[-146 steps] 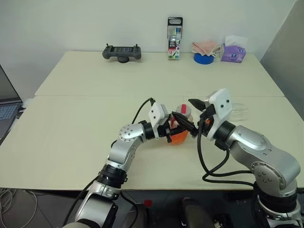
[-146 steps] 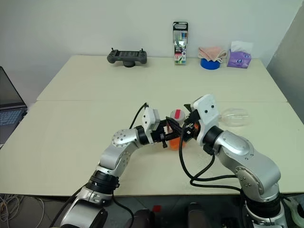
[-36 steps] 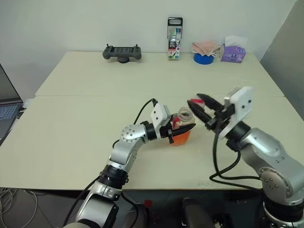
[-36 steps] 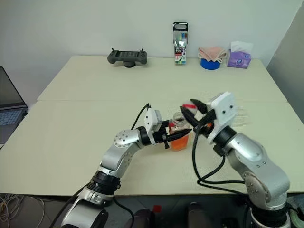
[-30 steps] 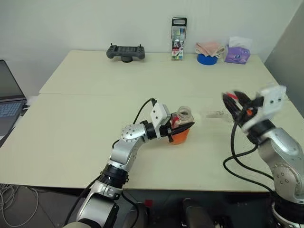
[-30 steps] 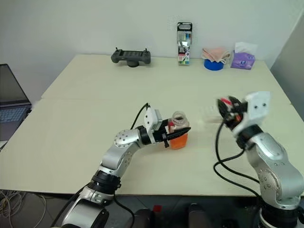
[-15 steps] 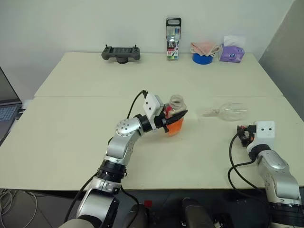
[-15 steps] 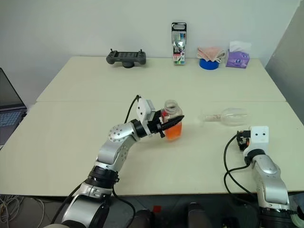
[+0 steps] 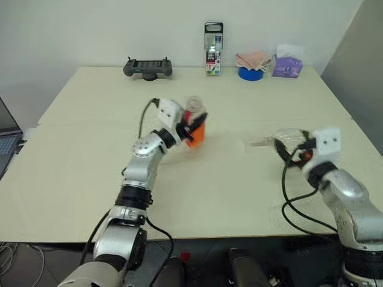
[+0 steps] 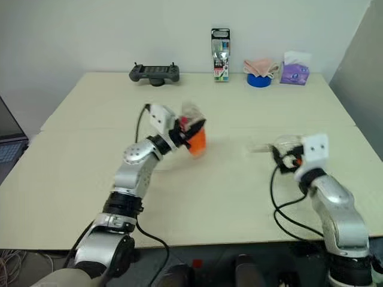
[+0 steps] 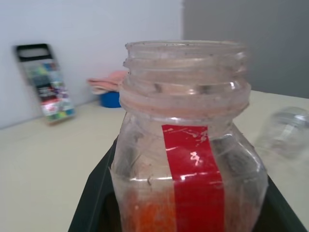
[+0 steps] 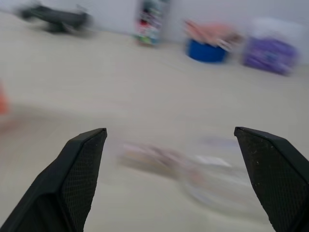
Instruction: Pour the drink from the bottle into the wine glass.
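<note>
The bottle (image 11: pixel 188 159) is clear plastic, scuffed and cloudy, with ridged threads at its open neck and a glossy red label strip. The drink (image 9: pixel 196 133) inside is translucent orange. Around the bottle, the left gripper's fingers (image 11: pixel 94 203) are matt black. The right gripper's fingers (image 12: pixel 72 179) show a fine dimpled black texture. The wine glass (image 9: pixel 286 137) is clear and shiny. The table (image 9: pixel 90 173) is smooth, matt cream.

This looks like an office or lab room: a plain white wall behind a wide pale worktop (image 9: pixel 90 179), a handheld controller (image 9: pixel 147 67), a pack of markers (image 9: pixel 212 40), a tissue box (image 9: pixel 287 63), a roll of blue tape (image 9: pixel 249 73) and a laptop (image 9: pixel 5 143) beside it.
</note>
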Robot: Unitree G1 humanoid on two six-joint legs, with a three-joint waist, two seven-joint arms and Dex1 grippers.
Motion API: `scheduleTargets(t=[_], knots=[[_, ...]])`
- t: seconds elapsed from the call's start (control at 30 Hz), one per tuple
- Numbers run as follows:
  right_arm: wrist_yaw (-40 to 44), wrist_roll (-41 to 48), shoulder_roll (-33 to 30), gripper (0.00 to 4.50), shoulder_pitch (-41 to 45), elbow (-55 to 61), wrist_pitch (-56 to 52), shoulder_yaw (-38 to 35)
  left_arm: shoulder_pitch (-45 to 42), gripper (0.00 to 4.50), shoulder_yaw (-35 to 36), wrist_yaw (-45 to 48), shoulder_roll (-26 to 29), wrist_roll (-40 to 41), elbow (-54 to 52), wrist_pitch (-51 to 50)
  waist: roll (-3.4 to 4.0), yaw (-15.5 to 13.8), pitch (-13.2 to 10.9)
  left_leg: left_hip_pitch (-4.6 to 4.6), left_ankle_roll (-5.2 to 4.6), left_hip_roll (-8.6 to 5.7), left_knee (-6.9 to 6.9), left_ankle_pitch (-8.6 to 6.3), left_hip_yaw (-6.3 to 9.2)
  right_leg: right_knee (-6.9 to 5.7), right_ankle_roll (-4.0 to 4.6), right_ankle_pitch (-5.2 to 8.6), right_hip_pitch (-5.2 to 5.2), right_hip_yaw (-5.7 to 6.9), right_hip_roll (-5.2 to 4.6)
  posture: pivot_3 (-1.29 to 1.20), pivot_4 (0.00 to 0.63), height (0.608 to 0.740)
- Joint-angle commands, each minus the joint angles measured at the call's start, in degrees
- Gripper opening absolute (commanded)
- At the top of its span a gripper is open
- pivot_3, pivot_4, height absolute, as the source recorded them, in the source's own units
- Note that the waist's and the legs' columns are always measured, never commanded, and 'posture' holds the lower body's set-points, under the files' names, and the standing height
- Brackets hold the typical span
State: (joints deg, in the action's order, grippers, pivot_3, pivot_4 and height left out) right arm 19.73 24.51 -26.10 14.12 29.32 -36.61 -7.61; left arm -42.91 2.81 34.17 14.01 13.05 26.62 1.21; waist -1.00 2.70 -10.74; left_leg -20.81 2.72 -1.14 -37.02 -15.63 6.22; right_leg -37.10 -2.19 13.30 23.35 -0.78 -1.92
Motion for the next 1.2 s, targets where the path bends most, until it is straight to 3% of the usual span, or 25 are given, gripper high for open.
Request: scheduleTargets(t=[0.03, 0.2, 0.37, 0.5, 0.73, 1.03, 1.2], knots=[[9.1, 7.0, -1.0, 4.50, 4.2, 4.7, -4.6, 8.1, -2.5, 1.68, 4.6, -7.0, 4.3, -2.8, 5.5, 5.4, 0.00, -0.2, 0.0, -0.01, 0.00, 0.01, 0.02, 0.00, 0.05, 0.02, 0.00, 0.00, 0.00, 0.06, 0.00, 0.00, 0.150, 0.740], [8.8, 2.0, 8.0, 4.50, 16.1, -4.4, -3.0, 20.8, -2.9, 1.68, 9.8, -15.2, 9.3, -3.4, 14.2, 9.0, -0.04, 0.0, 0.0, -0.07, 0.01, -0.05, -0.01, 0.00, -0.05, 0.01, 0.10, -0.06, 0.12, -0.05, -0.08, 0.00, 0.150, 0.740], [7.3, -3.4, 14.9, 4.50, 21.4, -11.1, 0.3, 26.2, -2.2, 1.68, 11.9, -16.0, 9.1, -2.2, 15.5, 10.3, -0.15, -1.7, 0.0, -0.28, 0.07, -0.17, 0.00, 0.02, 0.10, 0.03, 0.28, -0.18, 0.25, 0.13, -0.28, 0.00, 0.150, 0.740], [8.3, -4.6, 15.6, 4.50, 21.5, -11.7, 1.5, 26.0, -2.9, 1.68, 12.7, -16.9, 8.5, -1.8, 17.5, 10.2, -0.27, -2.3, 0.1, -1.14, 0.42, -0.31, -0.23, 0.20, 0.09, 0.07, 0.07, -0.36, 0.95, 0.10, -0.42, 0.00, 0.150, 0.740], [10.5, -5.1, 12.0, 4.50, 20.6, -11.9, 1.2, 23.3, -1.8, 1.68, 13.9, -15.7, 7.6, -0.6, 20.3, 11.2, -0.27, -2.3, 0.1, -1.07, 0.27, -0.35, -0.25, 0.13, 0.06, -0.01, 0.04, -0.47, 0.91, 0.09, -0.43, 0.00, 0.150, 0.740], [10.3, -5.9, 10.8, 4.50, 19.5, -11.5, 0.9, 21.8, 1.8, 4.44, 13.7, -16.0, 7.5, -0.6, 18.8, 9.3, -0.28, -1.1, 0.1, -0.91, 0.26, -0.24, -0.27, 0.13, 0.03, -0.12, 0.05, -0.50, 0.84, 0.04, -0.32, 0.00, 0.150, 0.740], [10.1, -6.2, 11.0, 4.50, 19.7, -12.0, 1.0, 21.3, 3.8, 4.44, 12.8, -15.3, 7.2, -0.6, 16.6, 7.7, -0.28, -0.9, 0.1, -0.92, 0.26, -0.22, -0.27, 0.13, 0.03, -0.14, 0.05, -0.51, 0.85, 0.04, -0.31, 0.00, 0.150, 0.740]])
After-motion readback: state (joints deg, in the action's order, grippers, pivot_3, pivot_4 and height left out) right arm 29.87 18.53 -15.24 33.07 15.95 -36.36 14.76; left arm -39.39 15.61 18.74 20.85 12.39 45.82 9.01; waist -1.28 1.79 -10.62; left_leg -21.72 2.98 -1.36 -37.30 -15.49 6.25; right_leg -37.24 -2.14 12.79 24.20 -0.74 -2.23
